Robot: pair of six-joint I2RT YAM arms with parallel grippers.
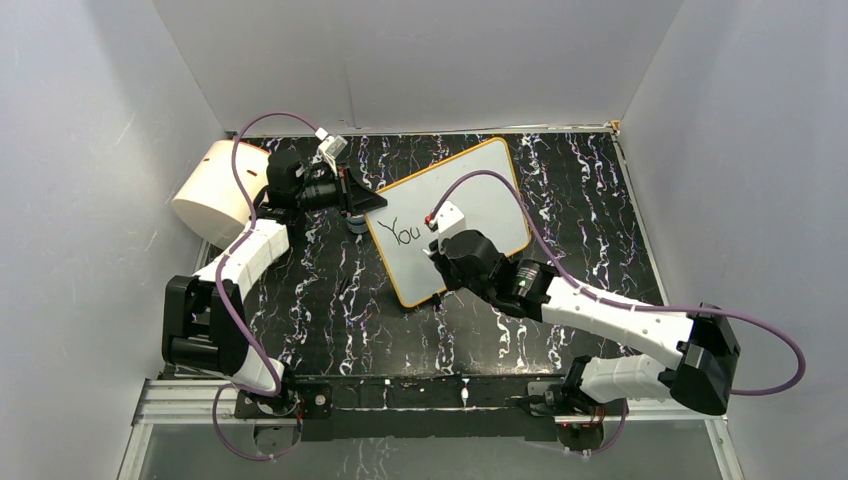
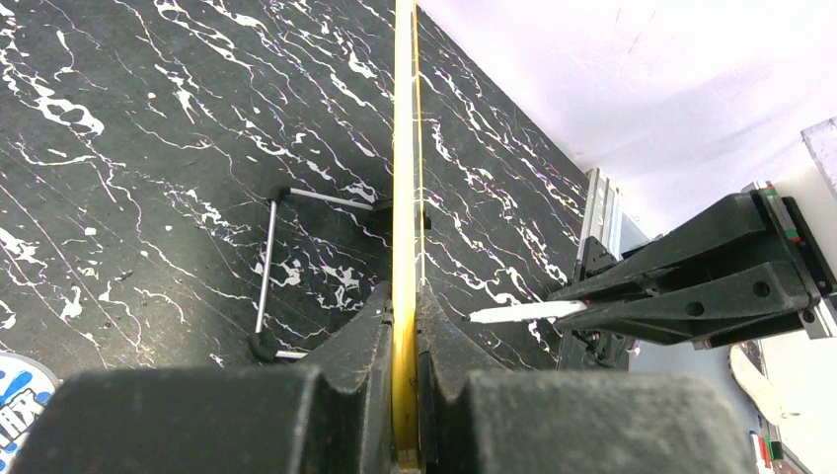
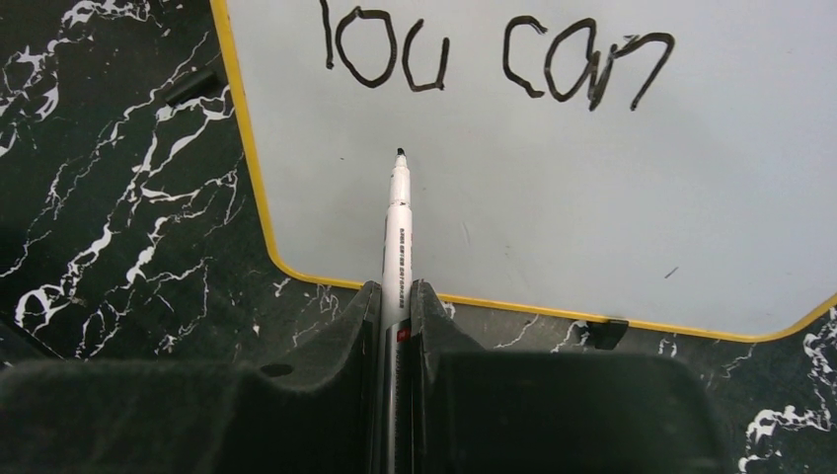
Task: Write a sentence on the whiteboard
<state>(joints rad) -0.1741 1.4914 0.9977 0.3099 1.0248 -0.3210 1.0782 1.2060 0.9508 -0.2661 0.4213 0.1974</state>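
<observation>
Right wrist view: the right gripper (image 3: 397, 296) has its jaws closed narrowly round a white marker (image 3: 399, 222), which sticks straight out ahead of the fingertips with its black tip uncapped. The whiteboard (image 3: 553, 197) fills the field ahead of this gripper, its yellow rim curving just in front of the fingers. The marker tip sits over bare white surface; whether it touches cannot be told. Farther ahead of the tip, the sentence (image 3: 494, 59) reads "You can" in thin black strokes, with "You" slightly left of the marker's line and "can" to its right. A small black clip foot (image 3: 604, 332) sits on the rim just right of the fingers.

Left wrist view looks along the board's edge. The left gripper (image 2: 405, 306) is clamped tight on the rim, one pad against each face, and the yellow edge runs straight away from between the fingers. To its left, a thin wire bracket (image 2: 266, 267) with black tips shows against the black marbled table (image 2: 118, 197).

Top external view shows a cream cylinder (image 1: 215, 195) behind the left gripper's wrist, on the side away from the board and well apart from it.
</observation>
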